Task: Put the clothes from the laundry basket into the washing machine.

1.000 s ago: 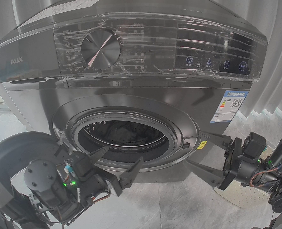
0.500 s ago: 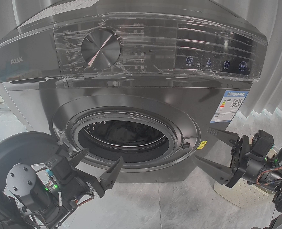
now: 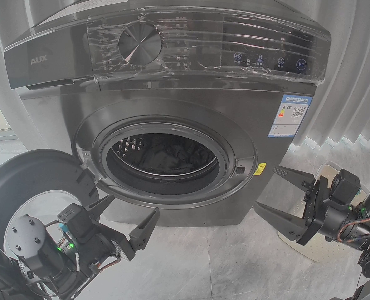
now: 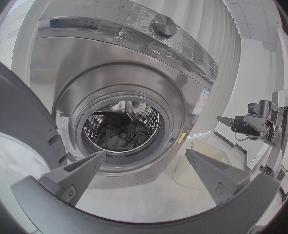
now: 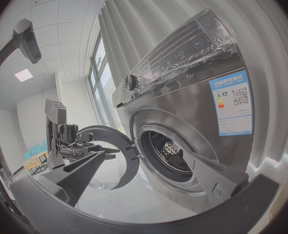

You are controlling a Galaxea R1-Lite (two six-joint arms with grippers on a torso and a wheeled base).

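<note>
At the far left, the round door (image 3: 26, 180) of the washing machine (image 3: 172, 101) stands swung wide open, its pale inner window facing the room. Just in front of the door hangs the left gripper (image 3: 133, 205), well above the floor (image 3: 201, 263), with its two dark fingers spread apart and nothing between them. It sits below and to the left of the drum opening and is apart from the machine.

Inside the drum lies a heap of dark clothes (image 3: 168, 153), resting against the back and bottom of the perforated steel wall. Above the opening, the control panel (image 3: 201, 42) is wrapped in wrinkled clear film, with a round knob (image 3: 140, 43) on its left part. A blue-edged label (image 3: 290, 115) is stuck to the machine's front, to the right of the opening.

Beside the machine's lower right corner, the right gripper (image 3: 265, 188) is held with its fingers wide apart and empty, pointing toward the machine. Under that arm stands a pale laundry basket (image 3: 314, 251) on the floor; its inside is mostly hidden. White curtains (image 3: 352, 63) hang behind.
</note>
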